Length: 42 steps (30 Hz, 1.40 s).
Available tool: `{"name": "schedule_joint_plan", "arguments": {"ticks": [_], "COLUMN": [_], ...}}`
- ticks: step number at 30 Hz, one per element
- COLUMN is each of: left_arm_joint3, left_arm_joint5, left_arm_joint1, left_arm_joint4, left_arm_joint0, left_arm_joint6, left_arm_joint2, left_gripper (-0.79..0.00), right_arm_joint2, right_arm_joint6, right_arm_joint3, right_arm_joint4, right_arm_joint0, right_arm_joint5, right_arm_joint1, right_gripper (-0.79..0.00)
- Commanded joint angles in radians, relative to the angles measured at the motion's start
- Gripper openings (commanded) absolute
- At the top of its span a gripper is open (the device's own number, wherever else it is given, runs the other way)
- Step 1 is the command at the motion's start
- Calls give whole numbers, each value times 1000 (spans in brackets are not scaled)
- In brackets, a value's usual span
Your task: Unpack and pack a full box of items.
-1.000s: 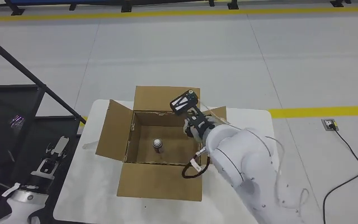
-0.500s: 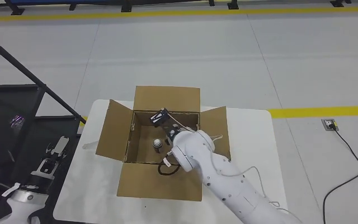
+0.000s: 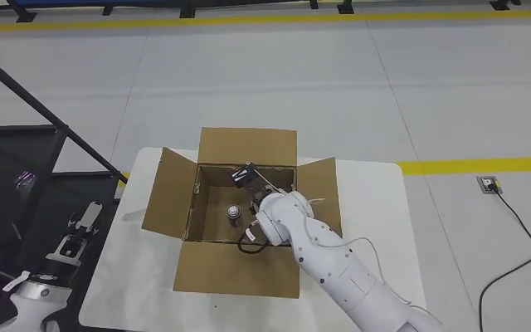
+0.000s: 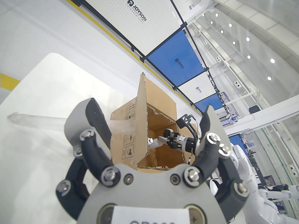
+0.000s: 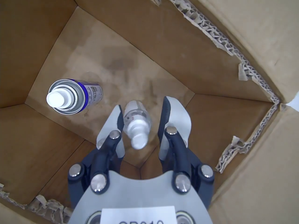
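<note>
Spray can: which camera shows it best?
Right wrist view: the spray can stands close, nozzle and label plain. The top view shows it tiny; in the left wrist view the box wall hides it.

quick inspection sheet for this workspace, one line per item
surface: white table, carrying the box
job's things: cardboard box open, flaps out; spray can upright on its floor; small bottle beside it
clutter: translucent plastic piece on the table by a flap
grippers: right gripper open inside the box, fingers either side of the small bottle; left gripper open, empty, apart from the box
cables: black cable loop at the right wrist; floor cable
surroundings: grey floor with yellow lines; black frame
</note>
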Motion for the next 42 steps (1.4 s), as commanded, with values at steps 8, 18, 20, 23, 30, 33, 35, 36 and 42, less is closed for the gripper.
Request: {"name": "schedule_joint_plan", "arguments": {"ticks": [8,18,20,23,30,33,35,36,42], "left_arm_joint3": [-10,88,104,108,65,56,57,61,138], "left_arm_joint5": [65,53,54,43,19,10,10,10,33], "left_arm_joint1": [4,20,22,25,29,32,34,34,35], "left_arm_joint4": [164,220,227,236,235,225,235,240,281], "left_arm_joint0": [-20,-155,-180,-203,-206,-211,-220,-226,-285], "left_arm_joint6": [45,-113,-139,-165,-197,-221,-233,-240,-251], "left_arm_joint2": [35,186,211,247,300,321,338,350,424], "left_gripper": [0,0,0,0,0,0,0,0,0], "right_arm_joint2": [120,422,479,573,826,886,898,900,883], "right_arm_joint6": [23,164,192,220,297,324,323,323,326], "right_arm_joint3": [-209,-842,-918,-1003,-1015,-959,-911,-882,-671], "right_arm_joint4": [49,259,317,407,584,558,519,511,535], "right_arm_joint0": [-78,-356,-391,-433,-489,-496,-499,-498,-434], "right_arm_joint5": [-48,-152,-175,-196,-243,-284,-294,-294,-304], "right_arm_joint1": [26,90,99,111,144,160,169,172,187], "right_gripper": [0,0,0,0,0,0,0,0,0]}}
